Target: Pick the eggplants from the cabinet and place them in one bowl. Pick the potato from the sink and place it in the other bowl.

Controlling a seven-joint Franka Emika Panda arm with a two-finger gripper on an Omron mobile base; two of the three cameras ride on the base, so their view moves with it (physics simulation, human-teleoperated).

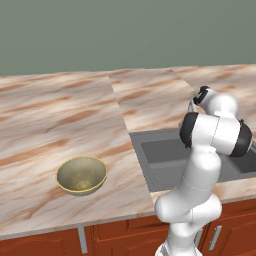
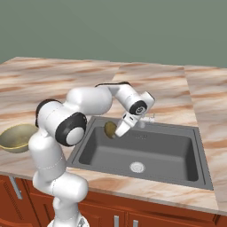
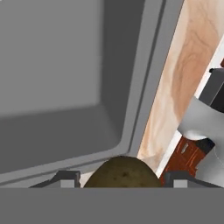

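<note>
The olive-brown potato (image 2: pixel 110 129) hangs above the left end of the dark grey sink (image 2: pixel 155 150), just inside its rim. My gripper (image 2: pixel 115 131) is shut on it, reaching down from the bent arm. In the hand view the potato (image 3: pixel 120 172) sits between my two dark fingertips (image 3: pixel 65 178), with the sink's basin (image 3: pixel 52 65) and its rim beyond. The deep olive-tan bowl (image 1: pixel 81 175) with a pale rim stands on the counter left of the sink; its edge also shows behind my arm (image 2: pixel 15 137). The eggplants, the cabinet and the wide dark brown bowl are out of view.
A marble-patterned counter (image 1: pixel 55 115) surrounds the sink. A round drain (image 2: pixel 137 167) lies in the basin floor. A slim silver faucet (image 2: pixel 150 119) stands at the sink's back edge, close to my wrist. Reddish-brown cabinet fronts (image 2: pixel 133 217) run under the counter.
</note>
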